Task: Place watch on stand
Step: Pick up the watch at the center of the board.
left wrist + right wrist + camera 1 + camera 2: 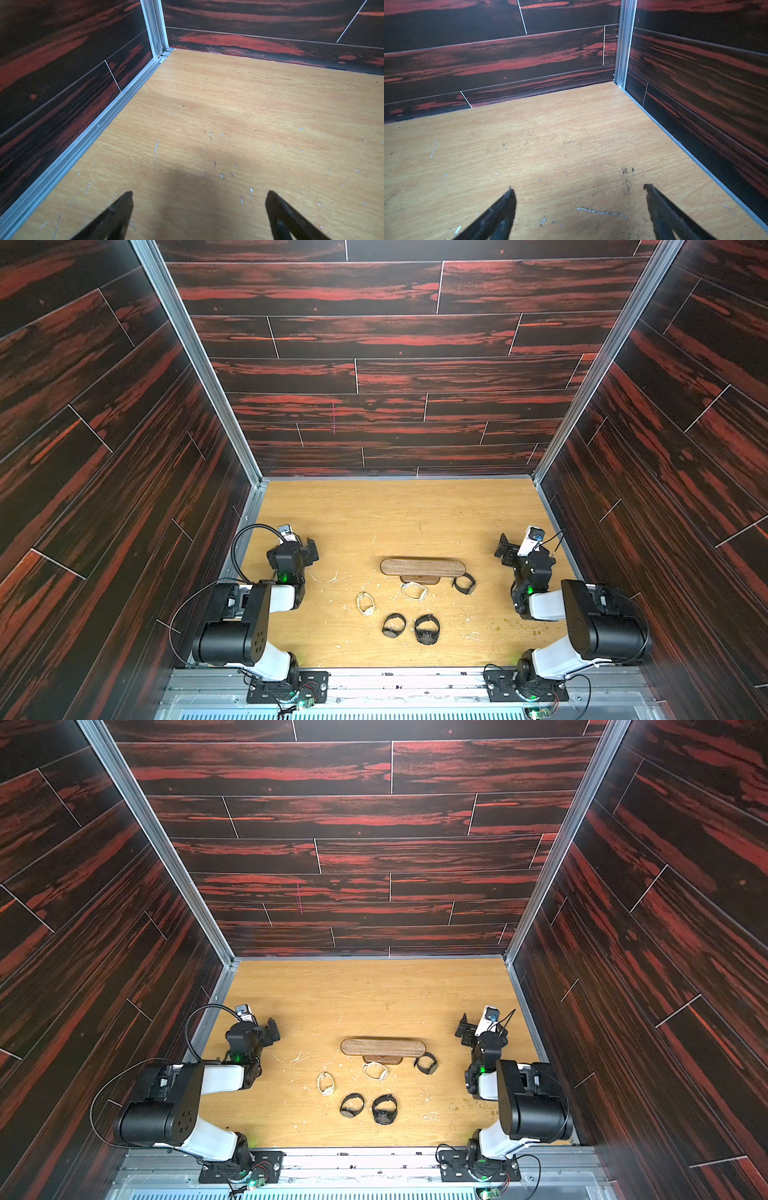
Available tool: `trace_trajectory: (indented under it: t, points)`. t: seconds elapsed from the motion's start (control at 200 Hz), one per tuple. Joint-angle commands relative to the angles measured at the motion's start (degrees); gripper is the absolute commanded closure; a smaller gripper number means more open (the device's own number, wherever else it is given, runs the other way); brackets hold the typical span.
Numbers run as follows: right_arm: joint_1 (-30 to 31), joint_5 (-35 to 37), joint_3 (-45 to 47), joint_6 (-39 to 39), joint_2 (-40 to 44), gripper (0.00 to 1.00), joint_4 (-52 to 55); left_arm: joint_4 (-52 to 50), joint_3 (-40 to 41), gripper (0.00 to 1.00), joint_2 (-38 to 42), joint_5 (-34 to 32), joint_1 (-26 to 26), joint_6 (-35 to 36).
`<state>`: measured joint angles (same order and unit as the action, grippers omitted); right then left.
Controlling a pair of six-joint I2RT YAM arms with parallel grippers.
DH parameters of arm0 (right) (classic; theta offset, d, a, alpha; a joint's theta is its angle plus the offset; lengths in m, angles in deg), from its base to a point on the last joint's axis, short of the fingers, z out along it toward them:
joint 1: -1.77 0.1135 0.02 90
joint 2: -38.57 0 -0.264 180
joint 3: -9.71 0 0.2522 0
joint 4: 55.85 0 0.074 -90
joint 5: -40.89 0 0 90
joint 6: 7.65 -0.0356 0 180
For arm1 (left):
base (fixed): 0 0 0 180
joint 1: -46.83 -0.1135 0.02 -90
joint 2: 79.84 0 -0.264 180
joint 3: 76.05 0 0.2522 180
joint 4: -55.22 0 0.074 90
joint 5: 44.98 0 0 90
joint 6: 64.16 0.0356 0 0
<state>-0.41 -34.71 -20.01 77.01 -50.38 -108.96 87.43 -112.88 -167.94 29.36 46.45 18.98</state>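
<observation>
The stand, a long dark-brown bar on a small base, sits mid-table with nothing on its bar. Several watches lie in front of it. A black one is by the bar's right end and a cream one is against the base. Another cream one and two black ones lie nearer the front. My left gripper hovers open at the table's left side. At the right side my right gripper is open too. Both wrist views show bare tabletop and the walls behind it.
Dark red-streaked walls enclose the light wooden table on three sides, with aluminium rails along the side edges. White scuffs and crumbs mark the surface. Both arm bases stand at the front edge.
</observation>
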Motion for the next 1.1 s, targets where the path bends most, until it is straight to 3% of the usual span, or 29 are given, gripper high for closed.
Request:
trace_trajectory:
  t: [0.0,0.286,0.366,0.516,0.656,0.711,0.762,0.812,0.882,0.992,1.052,1.092]
  points:
    - [-0.17,0.46,-0.82,0.17,-0.7,0.02,-0.45,1.32,-1.01,0.0,-0.16,-0.38,-0.32,0.54]
    - [-0.08,0.68,-0.41,0.33,-0.61,0.02,-1.04,1.36,-0.68,0.0,0.58,0.68,-0.32,1.6]
    - [1.55,4.96,-0.69,1.06,0.64,0.02,-0.04,0.21,-0.6,0.0,2.61,-0.52,-0.19,1.78]
    - [2.54,5.65,0.77,2.23,0.82,0.02,-3.12,-14.88,-5.79,0.0,9.75,-5.04,0.2,0.1]
    - [4.15,7.72,3.62,4.13,2.27,0.01,-8.49,-18.98,-7.22,0.0,13.39,-5.43,0.29,-2.2]
    - [8.39,16.91,1.78,7.09,7.43,0.02,-2.39,-20.57,-7.78,0.0,14.52,-5.26,0.29,-3.26]
    - [10.78,17.0,-0.61,9.58,11.84,0.02,4.62,-22.44,-8.49,0.0,15.32,-5.62,0.29,-4.21]
    - [12.57,20.65,-4.83,6.32,13.88,0.02,14.67,-24.5,-9.38,0.0,15.91,-7.2,0.38,-5.59]
    - [16.15,25.56,-9.24,6.74,13.28,0.02,22.98,-28.88,-11.38,0.0,16.48,-12.14,0.38,-10.17]
    - [26.59,38.1,-10.92,16.86,10.73,0.01,16.69,-47.43,-18.88,0.0,15.8,-28.08,0.38,-28.95]
    - [31.03,38.55,-14.61,17.97,10.16,0.01,22.59,-60.85,-24.67,0.0,14.3,-33.54,0.38,-37.71]
    - [33.44,37.44,-17.31,17.06,10.06,0.01,28.58,-65.27,-27.46,0.0,13.0,-33.36,0.38,-37.4]
